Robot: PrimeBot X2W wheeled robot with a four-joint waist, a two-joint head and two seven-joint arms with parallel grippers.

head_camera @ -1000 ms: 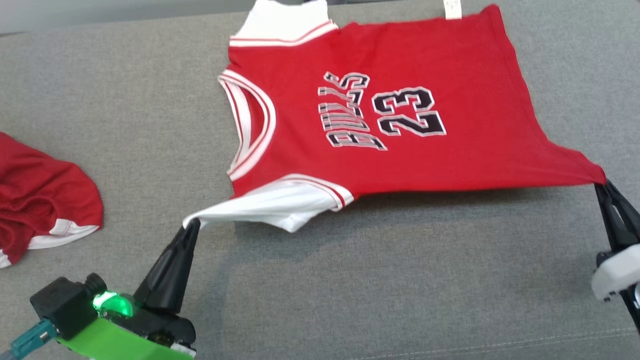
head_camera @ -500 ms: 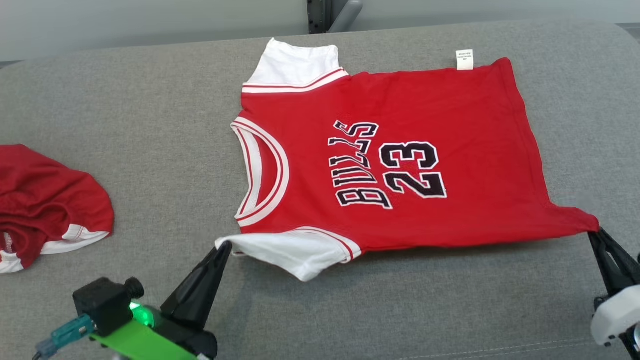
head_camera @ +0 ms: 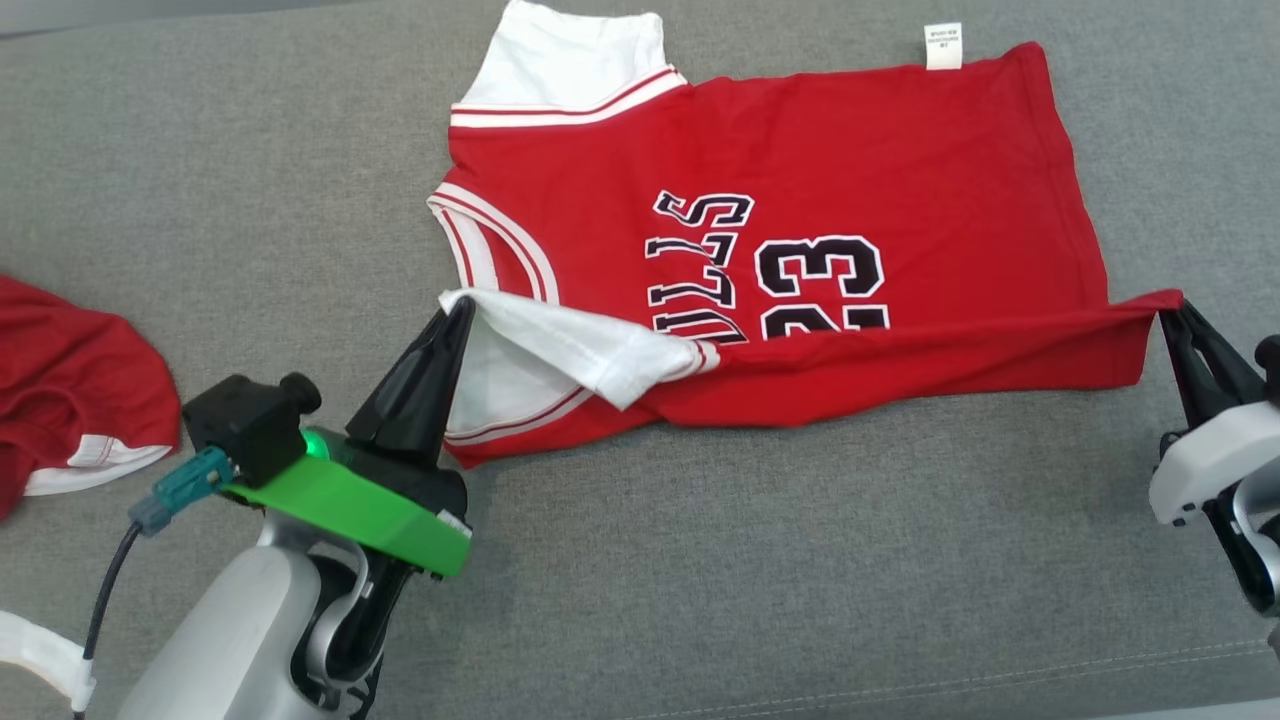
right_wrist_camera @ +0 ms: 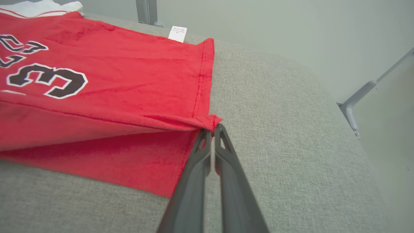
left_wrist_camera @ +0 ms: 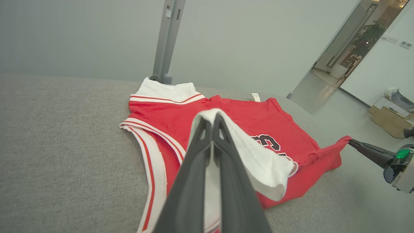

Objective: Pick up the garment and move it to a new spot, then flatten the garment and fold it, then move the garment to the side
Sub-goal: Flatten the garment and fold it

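While its near edge is held off the grey cushion (head_camera: 700, 600) at two corners, the red jersey (head_camera: 850, 140) otherwise lies flat, spread from the centre of the head view toward 12 and 1 o'clock. The left gripper (head_camera: 462, 308), at about 8 o'clock, is pressed together on the white sleeve (head_camera: 560, 345). The right gripper (head_camera: 1168, 312), at 3 o'clock, is pinched on the red hem corner (right_wrist_camera: 212, 121). Between them the lifted edge is doubled over the lower part of the printed lettering (head_camera: 700, 250), so a first fold is judged to be under way.

The fabric is judged light, thin and soft. It sags between the two grips and can be expected to drape and wrinkle rather than keep a line. It is best taken at stitched corners and hems, as it is now. The sleeve hangs loose below the left pinch and may tuck under itself. The coarse cushion weave is likely to catch cloth that is dragged.

A second red garment (head_camera: 70, 380) with white trim lies at 9 o'clock, well apart, and is judged to stand in the way only if the jersey is set aside there. A white label (head_camera: 941, 45) shows at the far edge near 1 o'clock. A grey post (left_wrist_camera: 166, 38) rises behind the cushion at 12 o'clock in the left wrist view.
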